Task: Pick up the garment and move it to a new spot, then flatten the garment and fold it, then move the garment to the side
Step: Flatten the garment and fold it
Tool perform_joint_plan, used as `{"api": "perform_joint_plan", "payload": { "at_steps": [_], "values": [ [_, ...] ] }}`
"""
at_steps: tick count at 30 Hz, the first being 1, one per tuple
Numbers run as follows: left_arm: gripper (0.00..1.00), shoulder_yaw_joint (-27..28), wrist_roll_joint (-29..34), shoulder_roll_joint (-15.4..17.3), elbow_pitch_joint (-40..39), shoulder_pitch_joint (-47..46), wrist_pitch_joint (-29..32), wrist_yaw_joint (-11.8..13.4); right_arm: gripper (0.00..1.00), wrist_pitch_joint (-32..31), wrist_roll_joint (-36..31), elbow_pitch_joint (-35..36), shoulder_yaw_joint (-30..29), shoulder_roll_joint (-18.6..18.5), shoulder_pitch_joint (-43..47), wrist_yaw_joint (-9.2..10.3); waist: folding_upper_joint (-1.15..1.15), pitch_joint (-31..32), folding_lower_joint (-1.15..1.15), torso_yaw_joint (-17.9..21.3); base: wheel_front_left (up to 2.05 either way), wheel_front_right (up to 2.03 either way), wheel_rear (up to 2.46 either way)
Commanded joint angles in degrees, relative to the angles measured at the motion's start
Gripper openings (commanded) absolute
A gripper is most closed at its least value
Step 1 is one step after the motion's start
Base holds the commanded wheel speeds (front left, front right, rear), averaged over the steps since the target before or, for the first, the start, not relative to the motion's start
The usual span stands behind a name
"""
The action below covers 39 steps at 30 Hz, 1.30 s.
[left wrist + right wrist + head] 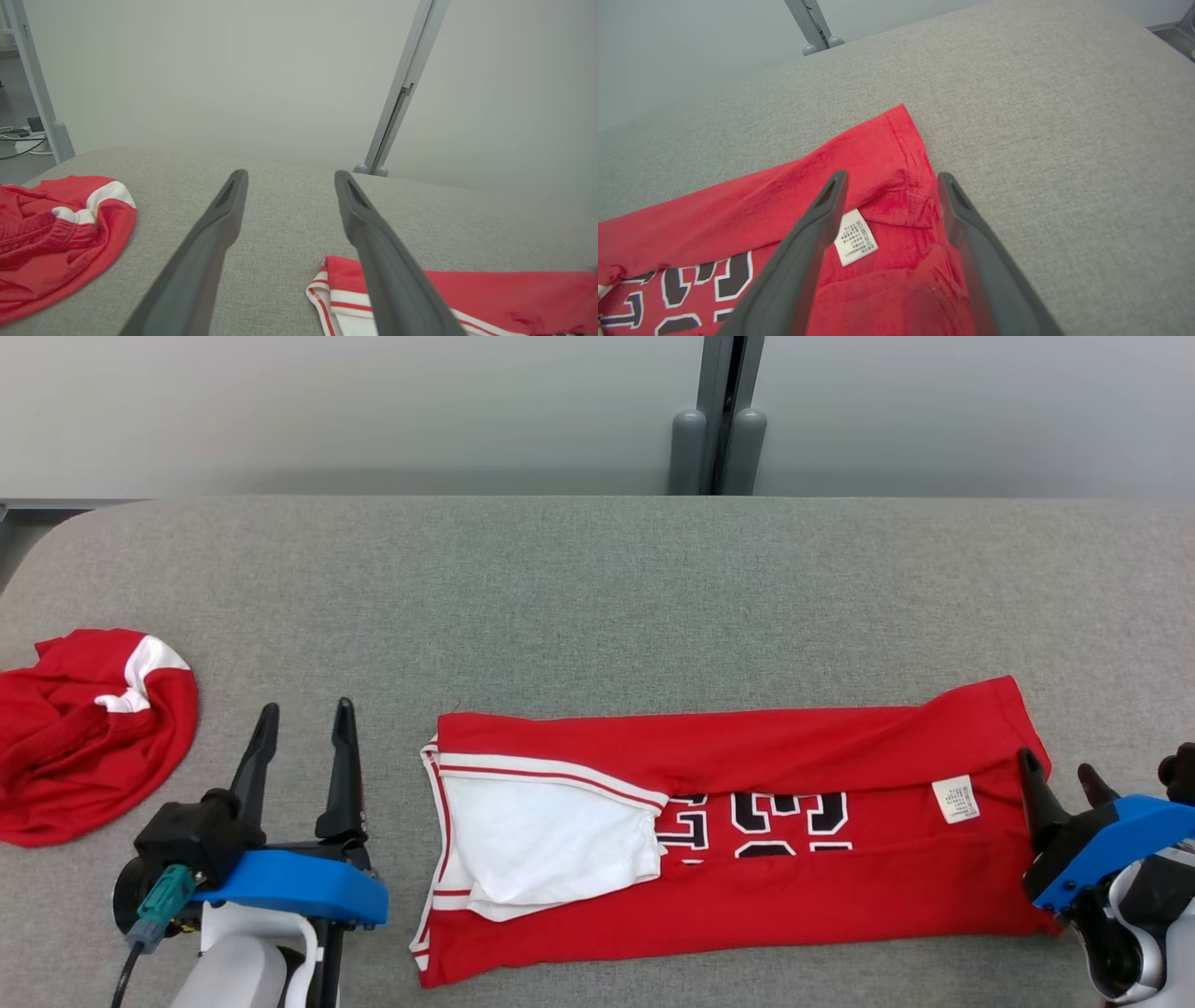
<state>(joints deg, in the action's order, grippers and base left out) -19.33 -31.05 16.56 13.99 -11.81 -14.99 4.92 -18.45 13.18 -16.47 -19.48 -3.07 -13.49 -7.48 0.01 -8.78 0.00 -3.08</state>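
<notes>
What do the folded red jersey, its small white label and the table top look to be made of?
Folded red jersey: soft matt knit fabric, judging by creases and stitched hem; possibly cotton or a blend.
White label: thin cloth or paper-like tag with tiny dark print; which, I cannot tell.
Table top: grey matt woven textile covering, its weave grain visible up close.

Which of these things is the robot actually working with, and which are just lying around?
In the job: red jersey, left fingers and right fingers, both spread open, grey table.
Just lying about: crumpled red-and-white cloth, grey post behind the table.
</notes>
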Motion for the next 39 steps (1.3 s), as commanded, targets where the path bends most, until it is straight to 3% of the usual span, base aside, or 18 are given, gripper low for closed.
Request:
{"api": "perform_joint_plan", "payload": {
  "at_steps": [1,9,15,27,28,29,30,39],
  "values": [
    [1.00,0.8,0.6,-0.4,0.1,0.5,-0.2,-0.4,1.00,0.7,-0.3,-0.6,-0.1,0.1,-0.9,-0.03,-0.01,-0.1,0.00,0.0,0.00,0.00,0.00],
    [1.00,8.8,6.2,-4.6,0.1,3.2,-0.2,-4.5,1.00,4.6,-2.7,-9.3,-1.9,0.1,-4.6,-0.03,-0.01,-1.4,0.00,-0.9,0.00,0.00,0.00],
    [1.00,11.6,9.6,-7.2,0.5,4.0,-0.3,-7.3,1.00,7.0,-6.5,-15.1,-5.0,0.1,-7.2,-0.03,-0.01,-2.8,0.00,-2.2,0.00,0.00,0.00],
    [1.00,15.2,13.7,-9.7,0.7,2.9,-0.3,-10.3,1.00,8.2,-10.1,-24.3,-7.0,0.3,-8.2,-0.01,-0.01,-4.9,0.00,-2.9,0.00,0.00,0.00],
    [1.00,15.4,13.9,-9.8,0.8,2.8,-0.3,-10.5,0.85,8.3,-10.1,-25.0,-6.5,0.4,-7.9,0.00,-0.01,-5.0,0.00,-2.9,0.00,0.00,0.00],
    [1.00,15.5,14.1,-10.0,0.8,2.6,-0.3,-10.6,0.35,8.1,-9.8,-25.8,-5.9,0.6,-7.7,0.00,-0.01,-5.1,0.00,-2.8,0.00,0.00,0.00],
    [1.00,15.6,14.3,-10.1,0.9,2.5,-0.3,-10.8,0.00,8.5,-9.3,-26.5,-5.5,0.7,-7.4,-0.01,-0.01,-5.1,0.00,-2.8,0.00,0.00,0.00],
    [1.00,16.8,15.5,-10.7,1.3,2.7,-0.3,-11.6,0.00,12.0,-8.2,-25.6,-4.5,-0.6,-7.8,0.04,-0.01,-5.0,0.00,-1.4,0.00,0.00,0.00]
  ]
}}
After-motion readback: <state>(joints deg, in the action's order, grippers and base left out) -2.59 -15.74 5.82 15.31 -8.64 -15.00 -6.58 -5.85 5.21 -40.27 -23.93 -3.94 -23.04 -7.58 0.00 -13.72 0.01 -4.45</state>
